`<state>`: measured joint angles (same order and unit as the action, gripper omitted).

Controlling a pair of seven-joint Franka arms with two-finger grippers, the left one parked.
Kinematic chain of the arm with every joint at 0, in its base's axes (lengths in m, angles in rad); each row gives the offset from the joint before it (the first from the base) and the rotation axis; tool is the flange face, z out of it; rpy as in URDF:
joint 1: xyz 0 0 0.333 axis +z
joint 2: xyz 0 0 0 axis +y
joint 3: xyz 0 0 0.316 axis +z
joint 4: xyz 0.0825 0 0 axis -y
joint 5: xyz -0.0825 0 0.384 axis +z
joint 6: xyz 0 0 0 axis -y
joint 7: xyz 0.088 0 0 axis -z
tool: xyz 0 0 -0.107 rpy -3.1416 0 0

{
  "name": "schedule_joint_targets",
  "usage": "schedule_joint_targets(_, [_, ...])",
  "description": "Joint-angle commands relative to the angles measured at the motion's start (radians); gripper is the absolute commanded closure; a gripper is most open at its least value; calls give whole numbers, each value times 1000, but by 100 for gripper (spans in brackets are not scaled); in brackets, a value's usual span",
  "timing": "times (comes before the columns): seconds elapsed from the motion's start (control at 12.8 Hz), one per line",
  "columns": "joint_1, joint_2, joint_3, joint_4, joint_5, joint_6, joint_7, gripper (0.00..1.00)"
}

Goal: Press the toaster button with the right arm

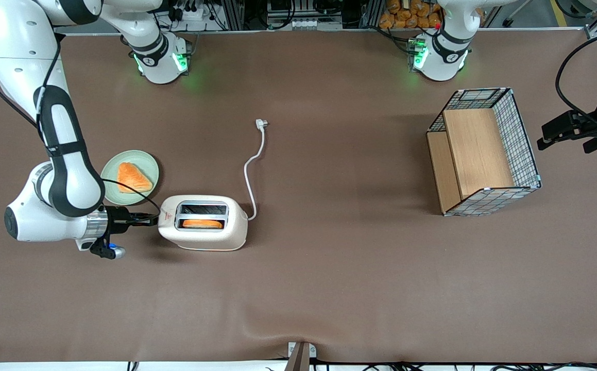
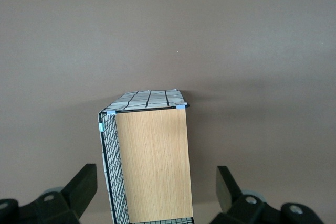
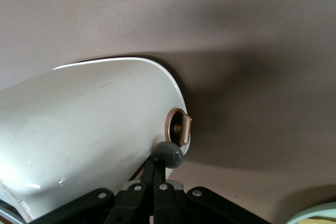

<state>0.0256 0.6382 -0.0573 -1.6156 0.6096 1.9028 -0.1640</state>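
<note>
Front view first: we see the right arm (image 1: 66, 170) reaching down at the working arm's end of the table (image 1: 329, 288), its gripper (image 1: 150, 220) slanting steeply down with its tip at the narrow end of the toaster (image 1: 203, 222). Our fingers (image 3: 153, 174) are drawn together with no gap between them, and they hold nothing. On the right wrist view we find the toaster button (image 3: 169, 154), a grey nub on the toaster's narrow end beside a copper-coloured dial (image 3: 179, 126), right at our fingertips. An orange slice (image 1: 202, 223) sits in the toaster slot nearer the front camera. A green plate (image 1: 143, 164) bearing another orange slice (image 1: 133, 178) lies just beside the arm's wrist, farther from the camera than the toaster. A wire basket (image 1: 483, 152) stands toward the parked arm's end.
</note>
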Motion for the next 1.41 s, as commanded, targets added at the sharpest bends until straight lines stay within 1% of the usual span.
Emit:
schedule_joint_targets(0.0, [2,55,4,-12,22,56,-40,100])
schedule_joint_targets(0.47, [-3,37,4,-3,21,50,-49,100])
schedule_joint_targets(0.78, [-6,-6,-4,40,12,-57,-45,100])
schedule_joint_targets(1.02, [-7,-54,-6,46,1,-77,-31,100])
schedule_joint_targets(1.1, [-7,-64,-15,48,-1,-90,-32,97])
schedule_joint_targets(1.17, [-7,-75,-24,55,-5,-109,-34,64])
schedule_joint_targets(1.25, [-7,-81,-30,71,-30,-123,-32,26])
schedule_joint_targets(1.33, [-7,-89,-32,91,-59,-126,-32,0])
